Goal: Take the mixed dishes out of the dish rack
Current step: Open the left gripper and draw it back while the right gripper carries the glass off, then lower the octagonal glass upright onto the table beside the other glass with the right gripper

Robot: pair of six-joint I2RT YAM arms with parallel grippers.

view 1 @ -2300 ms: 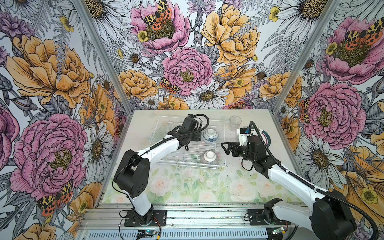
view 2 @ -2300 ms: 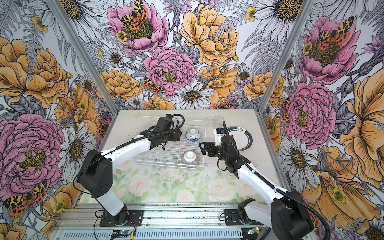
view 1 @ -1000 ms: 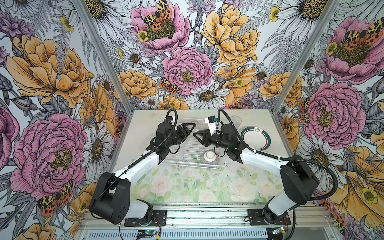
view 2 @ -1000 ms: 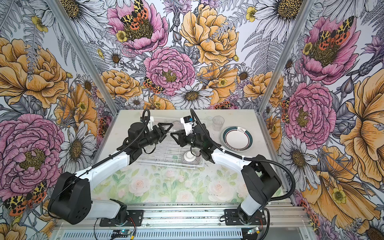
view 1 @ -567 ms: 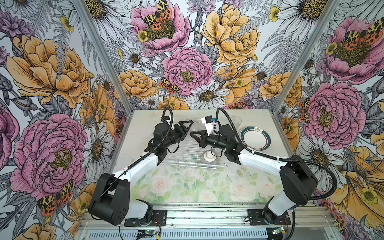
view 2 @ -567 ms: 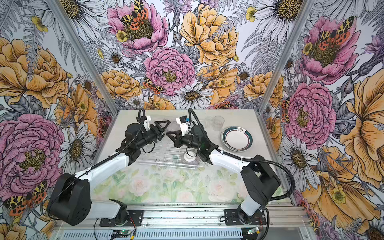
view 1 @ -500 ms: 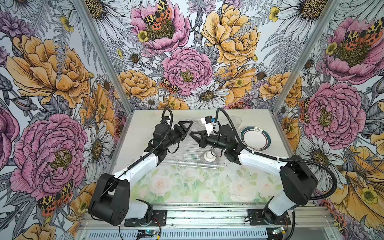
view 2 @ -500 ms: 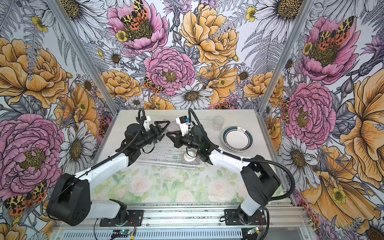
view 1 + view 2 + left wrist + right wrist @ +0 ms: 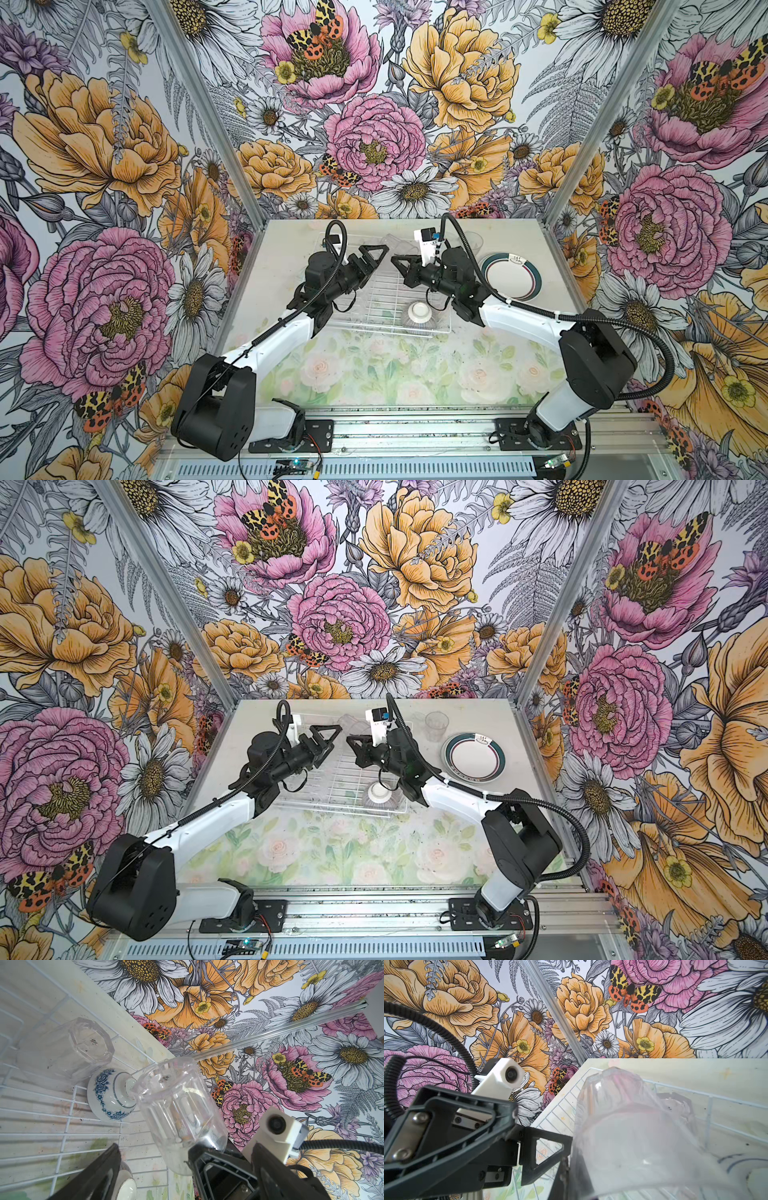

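I see L gripper (image 9: pixel 370 259) spread wide over the dish rack (image 9: pixel 386 291), gripping nothing; R gripper (image 9: pixel 397 262) is pinched on the rim of a clear tumbler (image 9: pixel 178 1113), tilted above the rack's far end; floral bowl (image 9: pixel 110 1095) and a second tumbler (image 9: pixel 68 1049) sit upside down in the rack; ribbed bowl (image 9: pixel 420 312) likewise, near edge; rimmed plate (image 9: pixel 511 277) lies on the table (image 9: pixel 291 249) right of the rack.
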